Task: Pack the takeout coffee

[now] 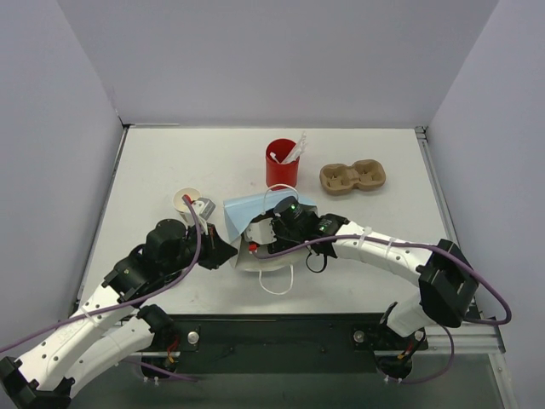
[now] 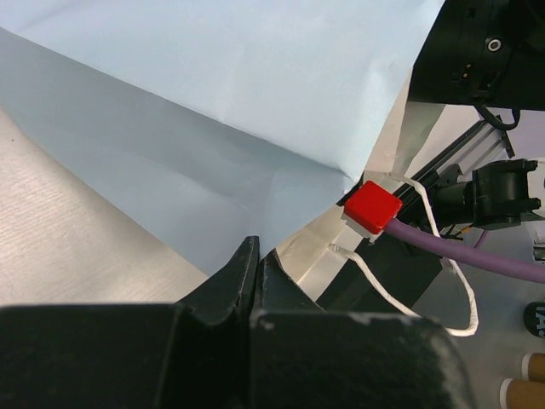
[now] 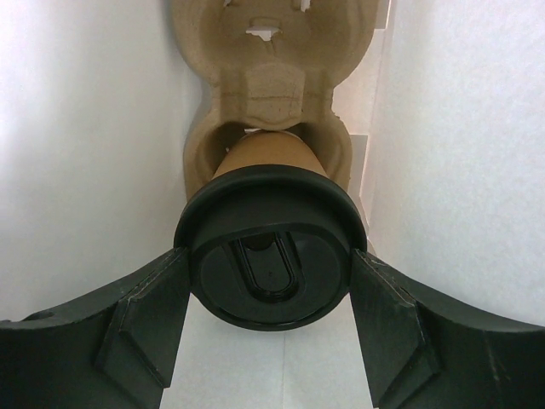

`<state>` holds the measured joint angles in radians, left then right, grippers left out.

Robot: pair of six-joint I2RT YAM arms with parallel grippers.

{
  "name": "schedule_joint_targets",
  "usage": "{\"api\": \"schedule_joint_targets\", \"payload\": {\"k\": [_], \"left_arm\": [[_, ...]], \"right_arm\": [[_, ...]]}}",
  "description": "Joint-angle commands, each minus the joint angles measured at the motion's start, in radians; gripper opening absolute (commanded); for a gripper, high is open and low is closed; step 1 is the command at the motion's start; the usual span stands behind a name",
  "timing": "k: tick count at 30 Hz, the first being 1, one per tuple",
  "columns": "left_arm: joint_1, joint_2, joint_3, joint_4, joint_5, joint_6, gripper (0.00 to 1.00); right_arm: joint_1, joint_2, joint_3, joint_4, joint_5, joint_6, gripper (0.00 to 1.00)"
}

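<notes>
White bag (image 3: 85,128) walls enclose takeout coffee (image 3: 268,196), gripped between right gripper (image 3: 270,268) jaws.

Right end effector (image 3: 268,281) hemmed by bag (image 3: 85,128) walls — pulp carrier (image 3: 264,77) ahead

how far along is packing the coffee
Done: the takeout coffee is already inside the paper bag, and looks seated in the pulp carrier there. In hand: the right gripper clasps its lid, and the left gripper is shut at the bag's edge, apparently holding it open. Left: release the cup, draw the right arm out and let go of the bag.
</notes>
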<state>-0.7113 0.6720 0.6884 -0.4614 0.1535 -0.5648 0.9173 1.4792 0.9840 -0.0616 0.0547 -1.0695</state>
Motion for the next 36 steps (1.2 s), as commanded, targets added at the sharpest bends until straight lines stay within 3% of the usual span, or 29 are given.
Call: {"api": "schedule_joint_targets", "payload": {"k": [1, 8, 11, 17, 20, 24, 36], "left_arm": [[0.006, 0.006, 0.054, -0.006, 0.0, 0.002, 0.0], [0.006, 0.014, 0.076, -0.014, -0.006, -0.006, 0.0], [0.006, 0.018, 0.083, -0.025, -0.014, -0.009, 0.0], [0.006, 0.023, 0.103, -0.045, -0.025, -0.015, 0.0], [0.007, 0.026, 0.111, -0.052, -0.023, -0.015, 0.0], [0.007, 0.041, 0.129, -0.069, -0.02, -0.006, 0.0], [0.007, 0.058, 0.18, -0.114, -0.017, -0.012, 0.0]], "right_arm": [[-0.02, 0.03, 0.024, 0.009, -0.026, 0.036, 0.33], [-0.028, 0.032, 0.016, 0.019, -0.021, 0.039, 0.35], [-0.028, 0.02, 0.021, 0.02, -0.019, 0.051, 0.41], [-0.023, -0.014, 0.041, 0.005, -0.026, 0.063, 0.61], [-0.021, -0.026, 0.054, -0.006, -0.024, 0.075, 0.79], [-0.021, -0.045, 0.058, 0.002, -0.006, 0.086, 0.92], [-0.021, -0.102, 0.107, -0.073, 0.005, 0.161, 0.94]]}}
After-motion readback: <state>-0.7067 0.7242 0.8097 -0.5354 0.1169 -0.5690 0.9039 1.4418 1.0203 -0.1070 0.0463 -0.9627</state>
